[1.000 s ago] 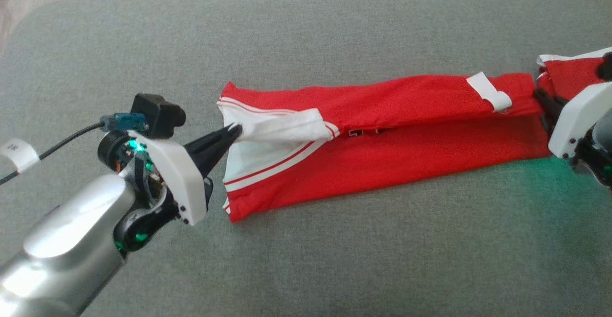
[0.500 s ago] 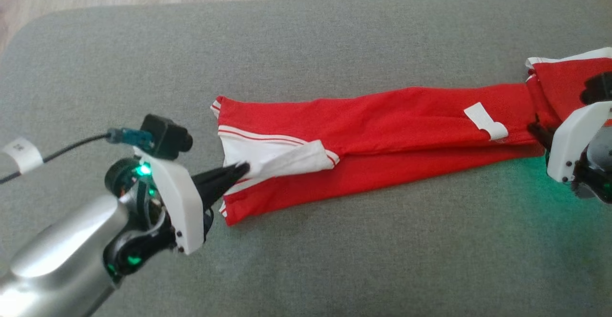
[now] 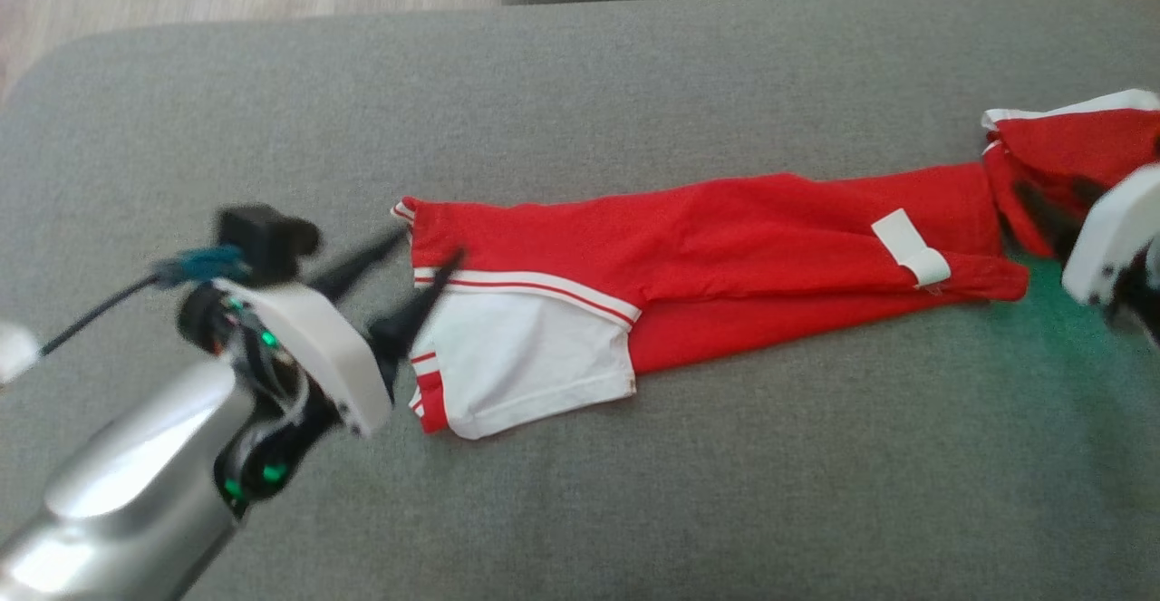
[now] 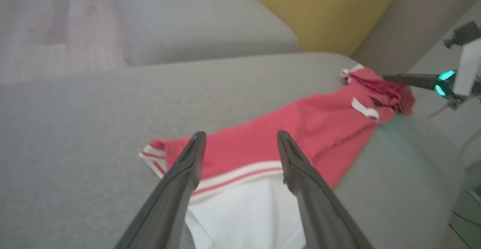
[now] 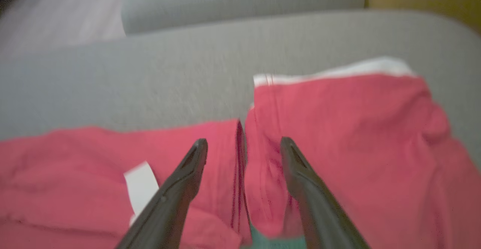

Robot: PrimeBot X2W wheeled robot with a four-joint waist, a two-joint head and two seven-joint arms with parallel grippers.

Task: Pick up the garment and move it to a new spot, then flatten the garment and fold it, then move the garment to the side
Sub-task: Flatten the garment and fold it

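The garment (image 3: 725,238) is lying across mid-frame, its ends just beside the left hand (image 3: 426,247) at left and the right hand (image 3: 1056,198) at right, both spread wide, gripping nothing.

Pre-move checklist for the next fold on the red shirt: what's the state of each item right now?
1. The left gripper is open with nothing pinched: ok.
2. The right gripper is open with nothing pinched: ok.
3. The garment is resting on the sofa cushion as a long strip: ok.
4. The white sleeve is lying flat: ok.
5. The right end is flat: not ok, it is bunched and wrinkled.
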